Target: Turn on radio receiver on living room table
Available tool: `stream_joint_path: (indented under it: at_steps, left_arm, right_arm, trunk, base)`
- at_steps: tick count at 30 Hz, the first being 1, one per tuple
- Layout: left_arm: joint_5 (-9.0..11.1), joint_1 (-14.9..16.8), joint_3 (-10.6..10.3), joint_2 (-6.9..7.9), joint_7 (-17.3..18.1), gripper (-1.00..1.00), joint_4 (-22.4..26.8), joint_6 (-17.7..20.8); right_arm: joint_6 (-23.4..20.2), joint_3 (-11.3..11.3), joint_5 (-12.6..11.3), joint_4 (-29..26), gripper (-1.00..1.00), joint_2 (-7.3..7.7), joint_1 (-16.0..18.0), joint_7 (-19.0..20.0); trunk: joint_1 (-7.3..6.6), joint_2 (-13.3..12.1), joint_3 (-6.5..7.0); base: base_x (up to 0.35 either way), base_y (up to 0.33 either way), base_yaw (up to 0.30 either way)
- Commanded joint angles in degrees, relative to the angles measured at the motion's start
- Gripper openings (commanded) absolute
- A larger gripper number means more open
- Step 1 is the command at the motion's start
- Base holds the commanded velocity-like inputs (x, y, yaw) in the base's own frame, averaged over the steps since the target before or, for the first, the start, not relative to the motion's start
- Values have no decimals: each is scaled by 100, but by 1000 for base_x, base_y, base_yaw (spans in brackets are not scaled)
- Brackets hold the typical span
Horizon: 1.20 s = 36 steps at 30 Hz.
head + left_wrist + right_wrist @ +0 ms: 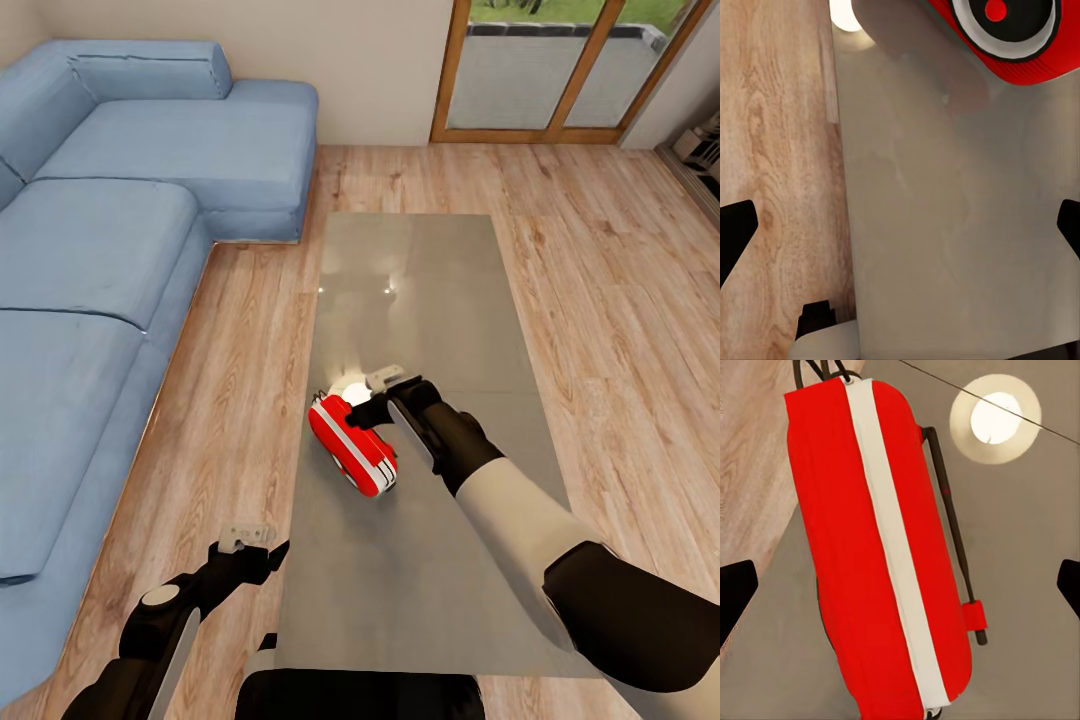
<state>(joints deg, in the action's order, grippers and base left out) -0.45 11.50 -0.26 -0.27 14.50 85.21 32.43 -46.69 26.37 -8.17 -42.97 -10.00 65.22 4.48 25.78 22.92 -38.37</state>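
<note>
Location: the radio receiver [352,446] stands on its edge on the worktop [440,300], near the long side facing the sofa [120,250], in the near half of the top.
Neighbour: a lamp's pale round reflection [350,384] lies on the worktop just beyond the radio's far end.
Right claw: the right claw [385,388] hovers directly above the radio's middle, released, both fingertips spread wide and clear of the casing in the right wrist view, holding nothing.
Left claw: the left claw [246,537] hangs over the floor [250,330] beside the worktop's near corner, fingers apart, empty.
Casing: hard moulded red shell with a white band along the top edge; judged rigid, light and smooth, likely to slide or tip on the glossy top if pushed from the side.
Dial face: the round dial with a red centre [996,10] sits on one broad side, facing the near end of the worktop as seen from the left wrist.
Handle: a thin dark bar [954,529] runs along one side; judged too slender for a firm hold.
Recommended hold: none needed for switching; if steadying is required, pinch across the narrow thickness at the white band.
Risk: a downward press off-centre may topple the upright body.
</note>
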Motion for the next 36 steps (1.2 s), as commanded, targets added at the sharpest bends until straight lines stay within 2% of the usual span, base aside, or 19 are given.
stream_joint_path:
  at_steps: [1,9,17,22,33,36]
  left_arm:
    - [0,0,0,0,0,100,-1,0]
    - [-2,1,0,1,0,100,-4,0]
    - [1,1,0,1,0,100,-5,0]
    - [1,-1,0,1,0,100,-9,0]
    - [0,-2,0,1,0,100,-30,-3]
    - [1,-2,0,1,0,100,-31,-8]
  right_arm:
    - [11,2,-17,9,100,0,0,0]
    - [335,17,-97,436,100,0,0,0]
    - [441,44,-105,686,100,0,0,1]
    - [748,60,-105,998,100,0,0,6]
    - [803,169,-108,1035,100,0,0,30]
    - [809,238,-108,1036,100,0,0,197]
  trunk:
    - [0,0,0]
    - [0,0,0]
    - [0,0,0]
    - [0,0,0]
    - [0,0,0]
    - [0,0,0]
  base:
    - [0,0,0]
    - [0,0,0]
    - [0,0,0]
    - [0,0,0]
    - [0,0,0]
    - [0,0,0]
